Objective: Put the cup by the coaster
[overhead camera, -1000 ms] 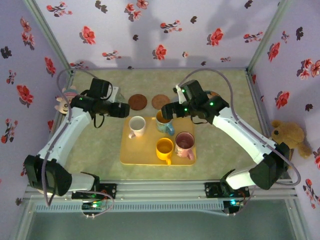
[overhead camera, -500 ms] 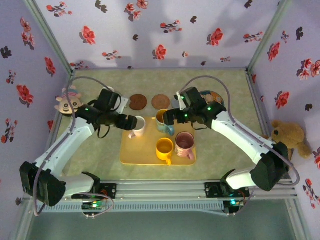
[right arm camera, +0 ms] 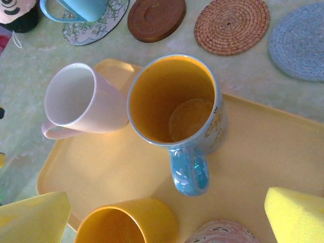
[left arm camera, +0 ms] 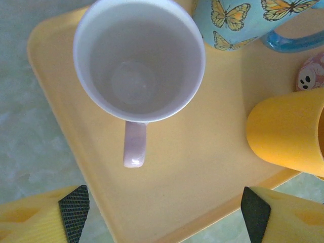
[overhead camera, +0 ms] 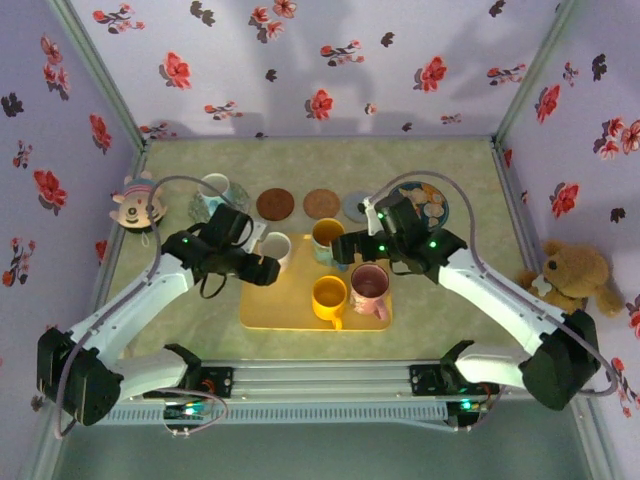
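Yellow tray point(overhead camera: 285, 305) sits mid-table, four cups on it. Left gripper point(left arm camera: 164, 208) hangs over the tray's left edge, fingers spread wide and empty. The white cup point(left arm camera: 139, 58) stands upright just ahead, handle pointing at the claw. Right gripper point(right arm camera: 164, 217), likewise wide and empty, hovers above the butterfly mug point(right arm camera: 174, 101) beside it. Yellow cup point(overhead camera: 328, 296) and pink cup point(overhead camera: 369, 285) stand nearer. Beyond the tray lie the brown coaster point(overhead camera: 274, 204), woven coaster point(overhead camera: 321, 203) and grey coaster point(overhead camera: 355, 207) in a row.

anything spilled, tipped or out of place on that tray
Nothing stands out. The white cup, butterfly mug, yellow cup and pink mug all stand upright on the yellow tray, with no spill visible.
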Robot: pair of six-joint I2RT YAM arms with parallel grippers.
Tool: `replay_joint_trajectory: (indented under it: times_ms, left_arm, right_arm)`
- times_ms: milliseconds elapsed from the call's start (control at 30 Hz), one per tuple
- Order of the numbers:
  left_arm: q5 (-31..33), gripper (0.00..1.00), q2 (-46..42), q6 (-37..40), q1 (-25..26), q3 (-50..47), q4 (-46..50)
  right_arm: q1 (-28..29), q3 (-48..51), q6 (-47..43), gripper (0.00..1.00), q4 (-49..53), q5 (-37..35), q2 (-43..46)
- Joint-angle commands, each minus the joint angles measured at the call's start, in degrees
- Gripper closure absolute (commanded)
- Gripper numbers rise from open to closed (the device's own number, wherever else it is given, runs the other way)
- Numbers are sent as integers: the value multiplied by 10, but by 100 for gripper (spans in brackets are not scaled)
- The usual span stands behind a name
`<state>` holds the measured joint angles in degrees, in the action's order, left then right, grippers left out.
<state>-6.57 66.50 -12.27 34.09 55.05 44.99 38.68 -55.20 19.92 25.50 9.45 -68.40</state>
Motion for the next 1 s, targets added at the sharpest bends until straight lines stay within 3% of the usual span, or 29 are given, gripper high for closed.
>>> replay_joint_trajectory:
  times_ms: [0,400,700,967]
  left_arm:
    - [23,20,-3,-30,6,-12,-8]
    - [21,30,58,-37,15,-30,-59]
    - [24,46,105,-36,16,-32,-93]
    - [40,54,131,-29,16,-27,-97]
  right_arm:
    - [4,16,-14,0,-33,13,25]
    - [4,40,0,0,-66,-10,29]
    - [4,36,-4,0,-65,-24,32]
    - [4,37,-7,0,-58,-31,38]
